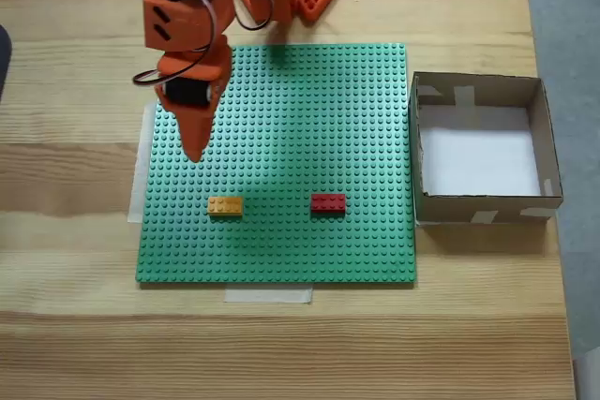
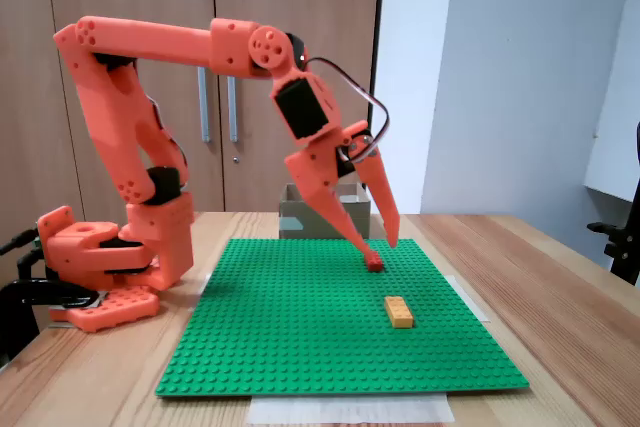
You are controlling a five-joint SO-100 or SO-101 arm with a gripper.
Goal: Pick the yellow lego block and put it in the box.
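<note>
I see the yellow lego block lying flat on the green baseplate, toward its near left part in the top-down fixed view; in the side-on fixed view it is the yellow lego block at the near right of the baseplate. The red brick sits in the same row to its right, well apart from it. The box stands on the worktop just beside the baseplate's right edge, its white floor bare. From the side it shows as the box at the far end of the plate. My gripper hangs above the baseplate, tips pointing down, farther back than the yellow block and clear of it. Its fingers are spread apart with nothing between them. From above, the gripper shows above the left part of the plate.
</note>
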